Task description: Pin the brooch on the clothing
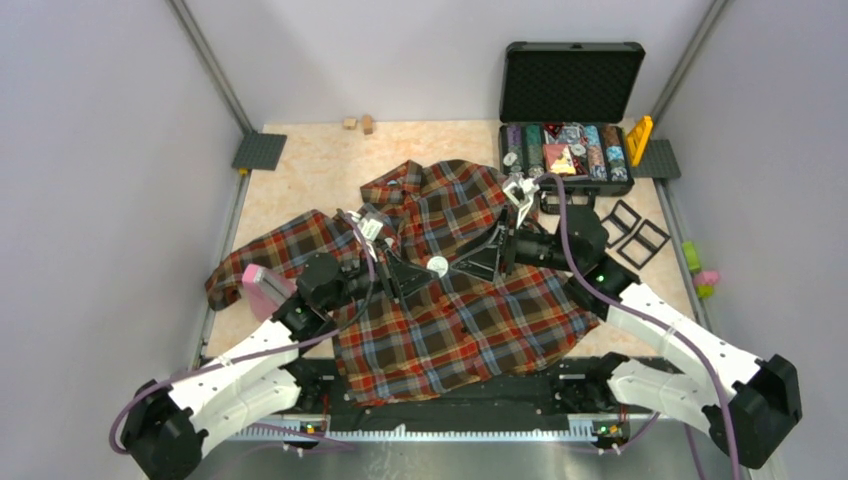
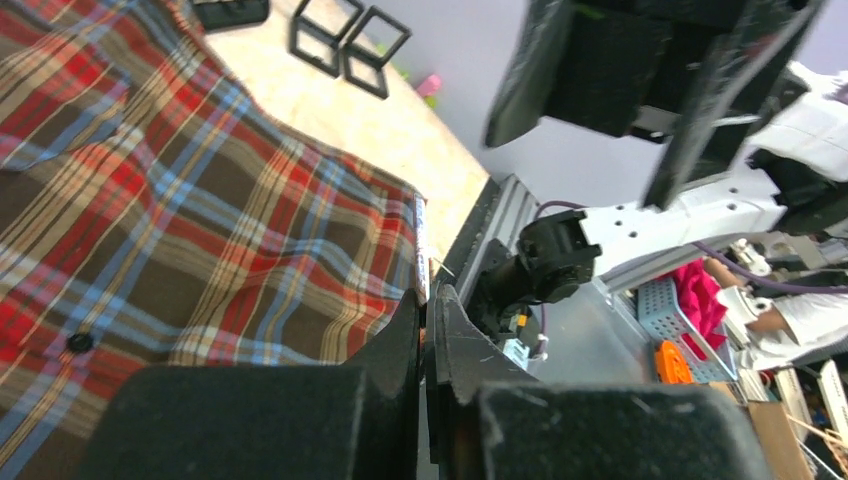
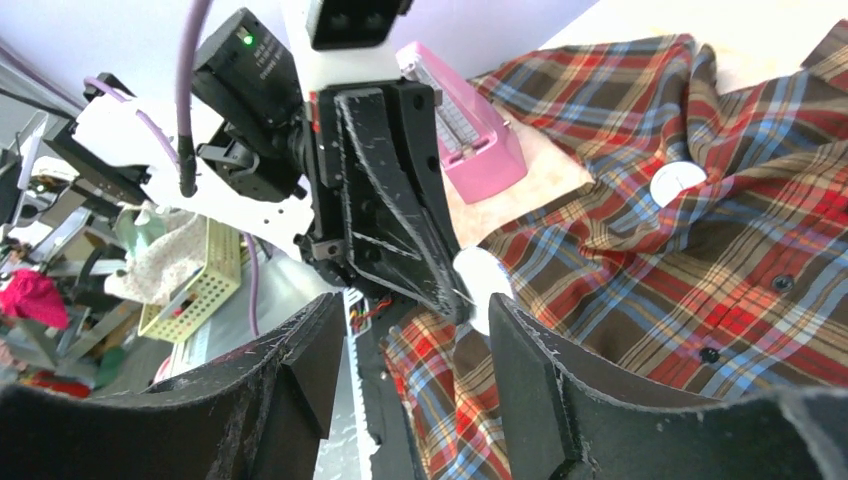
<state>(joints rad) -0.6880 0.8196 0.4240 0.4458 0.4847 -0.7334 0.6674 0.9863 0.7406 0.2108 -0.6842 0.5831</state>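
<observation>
The plaid shirt [image 1: 470, 320] lies spread across the table, and it also shows in the left wrist view [image 2: 150, 200] and the right wrist view [image 3: 720, 260]. My left gripper [image 1: 425, 270] is held well above the shirt's middle with its jaws shut [image 2: 428, 295]. A small pale round thing, the brooch [image 1: 437, 265], sits at its tips [image 3: 482, 290], with a thin pin sticking out; its colours are washed out. My right gripper [image 1: 458, 266] faces the left one from the right, open and empty [image 3: 415, 310], its fingers on either side of the left fingertips.
A pink block [image 1: 262, 288] lies beside the left sleeve. A white disc [image 3: 677, 180] rests on the shirt. An open black case [image 1: 570, 150] of small items stands at the back right, with black square frames [image 1: 635, 228] beside it. Small wooden blocks [image 1: 358, 123] lie at the back.
</observation>
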